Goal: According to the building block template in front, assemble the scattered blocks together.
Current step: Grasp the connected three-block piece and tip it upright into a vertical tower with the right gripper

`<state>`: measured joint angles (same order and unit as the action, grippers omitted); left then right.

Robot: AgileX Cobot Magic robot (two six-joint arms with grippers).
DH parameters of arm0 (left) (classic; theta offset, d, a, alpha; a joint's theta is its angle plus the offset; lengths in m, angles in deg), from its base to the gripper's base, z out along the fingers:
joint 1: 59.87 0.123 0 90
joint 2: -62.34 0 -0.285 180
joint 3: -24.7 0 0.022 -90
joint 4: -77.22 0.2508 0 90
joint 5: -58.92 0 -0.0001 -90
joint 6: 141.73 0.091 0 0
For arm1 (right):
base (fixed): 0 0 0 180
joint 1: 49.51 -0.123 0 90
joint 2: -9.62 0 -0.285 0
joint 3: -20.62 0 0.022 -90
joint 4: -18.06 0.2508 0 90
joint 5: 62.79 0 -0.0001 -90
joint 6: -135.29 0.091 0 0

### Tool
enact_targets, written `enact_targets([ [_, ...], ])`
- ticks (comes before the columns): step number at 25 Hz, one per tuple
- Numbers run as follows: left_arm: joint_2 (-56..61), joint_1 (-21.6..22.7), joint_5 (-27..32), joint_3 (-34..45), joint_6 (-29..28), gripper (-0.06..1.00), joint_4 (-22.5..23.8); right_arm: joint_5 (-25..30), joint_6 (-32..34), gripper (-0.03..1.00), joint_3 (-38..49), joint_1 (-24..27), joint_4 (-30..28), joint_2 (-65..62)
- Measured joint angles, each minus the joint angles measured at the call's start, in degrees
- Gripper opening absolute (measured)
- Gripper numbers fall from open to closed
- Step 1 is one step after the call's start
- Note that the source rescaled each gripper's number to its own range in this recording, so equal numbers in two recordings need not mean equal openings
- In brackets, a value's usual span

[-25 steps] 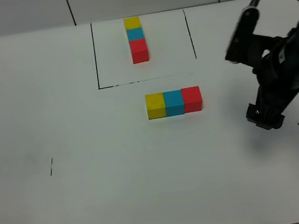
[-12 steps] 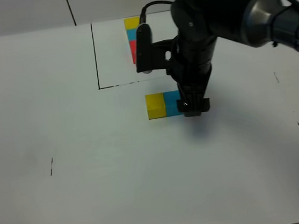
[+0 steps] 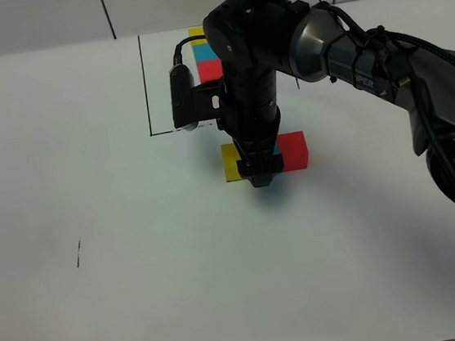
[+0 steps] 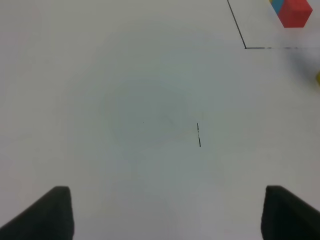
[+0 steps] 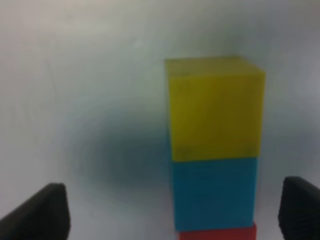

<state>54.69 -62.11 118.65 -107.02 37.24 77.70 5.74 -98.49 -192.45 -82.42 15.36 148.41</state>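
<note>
The scattered blocks lie touching in one row on the white table: yellow block (image 3: pixel 234 161), cyan-blue block (image 5: pixel 215 192), red block (image 3: pixel 293 148). My right gripper (image 3: pixel 261 173) hangs over the row's middle and hides the cyan-blue block in the exterior view. In the right wrist view the gripper (image 5: pixel 172 202) is open, with dark fingers (image 5: pixel 42 212) wide apart and the yellow block (image 5: pixel 215 107) ahead. The template row (image 3: pixel 202 51) stands inside a drawn black outline (image 3: pixel 146 89), partly behind the arm. My left gripper (image 4: pixel 165 212) is open over bare table.
The right arm (image 3: pixel 362 48) stretches from the right edge across the table. A short pen tick (image 3: pixel 78 253) marks the left side and also shows in the left wrist view (image 4: pixel 198 135). The template's red cube (image 4: pixel 295 12) shows there too.
The right arm has swung in from the right side of the table to the block row, then shifted left from over the red block to over the cyan-blue one.
</note>
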Motion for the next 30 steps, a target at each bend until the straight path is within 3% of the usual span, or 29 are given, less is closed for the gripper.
enact_targets([
  [30, 0.0, 0.0, 0.0, 0.0, 0.0, 0.63, 0.0, -4.9, -4.1, 0.74, -0.4, 3.4, -0.6, 5.5],
])
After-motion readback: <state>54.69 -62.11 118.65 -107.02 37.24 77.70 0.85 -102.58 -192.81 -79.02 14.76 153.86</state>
